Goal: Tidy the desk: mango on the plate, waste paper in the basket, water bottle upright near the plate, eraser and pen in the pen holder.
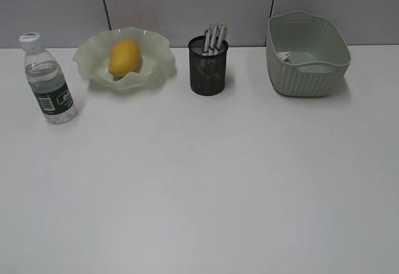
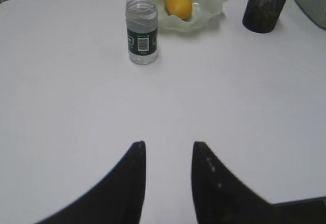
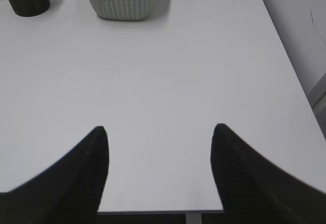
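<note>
The mango lies in the ruffled green plate at the back left of the desk. Left of the plate the water bottle stands upright. Pens stick out of the black mesh pen holder. The basket stands at the back right. The eraser and the waste paper are hidden. My left gripper is partly shut and empty, hanging over bare desk well short of the bottle. My right gripper stands wide open and empty above the desk's front edge.
Neither arm shows in the exterior view. In the right wrist view the desk's right edge runs close to a wall, and the basket and pen holder stand far ahead. A grey panelled wall backs the desk.
</note>
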Robot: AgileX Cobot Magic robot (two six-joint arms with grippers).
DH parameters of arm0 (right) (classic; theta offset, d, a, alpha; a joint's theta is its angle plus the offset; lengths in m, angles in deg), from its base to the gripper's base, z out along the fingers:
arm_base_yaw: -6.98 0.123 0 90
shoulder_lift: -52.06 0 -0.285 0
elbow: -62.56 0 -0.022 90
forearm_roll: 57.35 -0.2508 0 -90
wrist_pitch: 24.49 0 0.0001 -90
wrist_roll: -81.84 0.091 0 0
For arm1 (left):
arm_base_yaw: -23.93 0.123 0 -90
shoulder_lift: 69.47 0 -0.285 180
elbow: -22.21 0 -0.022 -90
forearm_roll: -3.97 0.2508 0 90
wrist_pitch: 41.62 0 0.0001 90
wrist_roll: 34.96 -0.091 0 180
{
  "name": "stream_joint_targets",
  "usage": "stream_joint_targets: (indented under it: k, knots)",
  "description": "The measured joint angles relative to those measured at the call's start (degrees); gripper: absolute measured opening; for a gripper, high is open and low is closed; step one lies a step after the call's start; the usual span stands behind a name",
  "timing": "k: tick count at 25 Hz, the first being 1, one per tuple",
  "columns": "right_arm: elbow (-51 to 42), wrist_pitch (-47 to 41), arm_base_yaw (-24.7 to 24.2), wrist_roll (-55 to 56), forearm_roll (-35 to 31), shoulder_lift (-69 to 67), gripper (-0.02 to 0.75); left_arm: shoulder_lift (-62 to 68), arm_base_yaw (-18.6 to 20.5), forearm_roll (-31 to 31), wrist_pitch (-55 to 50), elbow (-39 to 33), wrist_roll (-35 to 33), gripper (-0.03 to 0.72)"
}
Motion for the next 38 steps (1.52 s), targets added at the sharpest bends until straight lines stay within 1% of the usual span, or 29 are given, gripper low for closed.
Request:
stream_joint_targets:
  k: [4,10,38]
  knots:
    - [0.0,0.0,-0.2,0.0,-0.1,0.0,0.503,0.0,3.5,0.0,0.0,0.0,0.0,0.239]
    - [0.0,0.0,-0.3,0.0,-0.2,0.0,0.503,0.0,5.8,0.0,0.0,0.0,0.0,0.239]
    - [0.0,0.0,-0.3,0.0,-0.2,0.0,0.502,0.0,5.8,0.0,0.0,0.0,0.0,0.239]
